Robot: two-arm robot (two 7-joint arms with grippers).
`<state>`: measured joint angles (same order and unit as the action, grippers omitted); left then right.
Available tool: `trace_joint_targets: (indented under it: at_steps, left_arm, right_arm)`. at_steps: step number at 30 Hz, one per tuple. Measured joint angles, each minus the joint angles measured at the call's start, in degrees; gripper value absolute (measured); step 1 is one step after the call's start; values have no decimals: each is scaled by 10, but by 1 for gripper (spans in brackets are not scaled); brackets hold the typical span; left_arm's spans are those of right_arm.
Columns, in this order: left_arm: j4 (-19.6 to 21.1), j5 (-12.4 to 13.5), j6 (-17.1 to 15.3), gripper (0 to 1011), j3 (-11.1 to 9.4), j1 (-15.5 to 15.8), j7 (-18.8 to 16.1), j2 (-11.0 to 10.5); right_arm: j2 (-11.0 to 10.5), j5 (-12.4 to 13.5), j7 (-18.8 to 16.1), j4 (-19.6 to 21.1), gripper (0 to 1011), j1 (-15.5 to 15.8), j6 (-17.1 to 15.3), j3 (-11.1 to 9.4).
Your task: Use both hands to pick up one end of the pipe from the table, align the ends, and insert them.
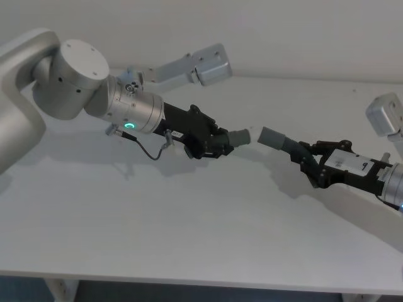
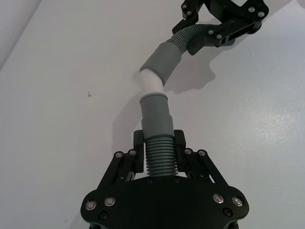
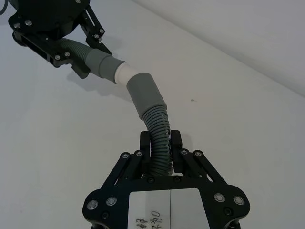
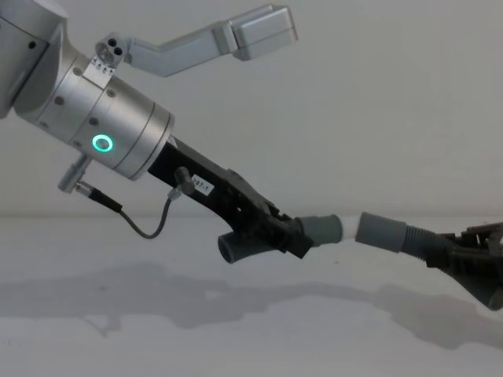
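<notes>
- Left gripper [image 1: 221, 142]: closed on the ribbed neck of the short pipe piece [image 2: 156, 125], held above the table [image 1: 189, 226], collar and pale tip [image 2: 152, 81] pointing toward the robot's right.
- Right gripper [image 1: 310, 165]: closed on the ribbed part of the longer curved piece [image 3: 151, 109], also held off the table, grey collar [image 1: 272, 136] facing the left one.
- Ends: the head and chest views show a narrow gap between them; the wrist views show the pale tip at or just inside the mouth of the opposite collar [image 3: 143, 90]. Whether it has entered cannot be told.
- Alignment: in the left wrist view the two pieces meet at a clear angle, not in one line.
- Step in hand, judged: aligning just before insertion. Best done by swinging one collar until both axes run as one line, then pushing straight along that line; pushing while angled risks jamming the tip on the collar rim or bending the ribbed hose.
- Grip note: both holds sit behind the collars, so the flexible necks may give under push; slow, steady pressure is advisable.
- Open room: bare table below and in front of the pipe; the near table edge [image 1: 189, 280] lies well away.
- Obstruction: a grey bracket [image 1: 189, 69] is fixed to the left arm itself, apart from the joining line.
</notes>
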<state>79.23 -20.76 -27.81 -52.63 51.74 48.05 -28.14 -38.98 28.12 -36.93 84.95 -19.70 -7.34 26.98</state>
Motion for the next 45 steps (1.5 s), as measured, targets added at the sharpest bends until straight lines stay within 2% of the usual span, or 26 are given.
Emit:
trace_joint_targets:
  at_steps: [8, 23, 45]
  left_arm:
    - [2, 0, -3, 354, -2, -1, -1, 0]
    - [-2, 3, 1, 354, -8, 7, 10, -1]
    - [-5, 5, 5, 354, -11, 10, 15, -1]
  right_arm:
    - [0, 2, -3, -5, 243, -3, 6, 1]
    - [-5, -12, -37, -22, 243, -14, 51, 10]
    - [-7, -18, -50, -28, 243, -17, 67, 13]
